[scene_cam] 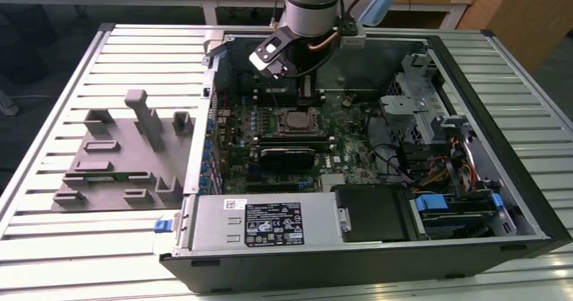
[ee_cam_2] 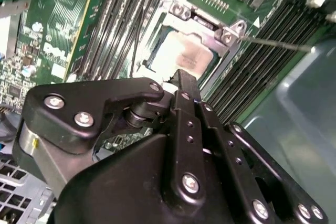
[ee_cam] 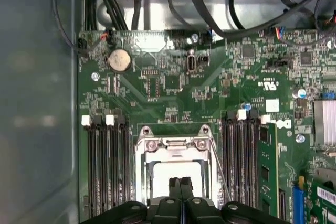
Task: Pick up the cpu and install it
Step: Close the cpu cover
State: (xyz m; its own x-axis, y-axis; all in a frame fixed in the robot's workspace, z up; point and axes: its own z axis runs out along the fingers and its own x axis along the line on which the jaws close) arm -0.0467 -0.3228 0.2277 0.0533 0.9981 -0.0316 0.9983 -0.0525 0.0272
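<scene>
The cpu (scene_cam: 294,121) lies flat in the motherboard socket inside the open computer case, its pale silver top facing up. In both wrist views the cpu (ee_cam: 176,171) (ee_cam_2: 181,56) sits within the socket's metal frame (ee_cam: 173,142). My gripper (scene_cam: 310,101) hangs over the socket's far edge, close above the board. Its two black fingers (ee_cam: 175,187) are pressed together with nothing between them. The fingertips (ee_cam_2: 185,80) hover over the chip's edge and hide part of it. Whether they touch the chip I cannot tell.
A thin socket lever (ee_cam_2: 273,43) sticks out beside the frame. Memory slots (ee_cam: 105,166) flank the socket on both sides. A dark flat board (scene_cam: 286,157) lies below the socket, a power supply (scene_cam: 259,220) at the case front. A grey fixture with upright blocks (scene_cam: 117,160) sits on the exterior view's left.
</scene>
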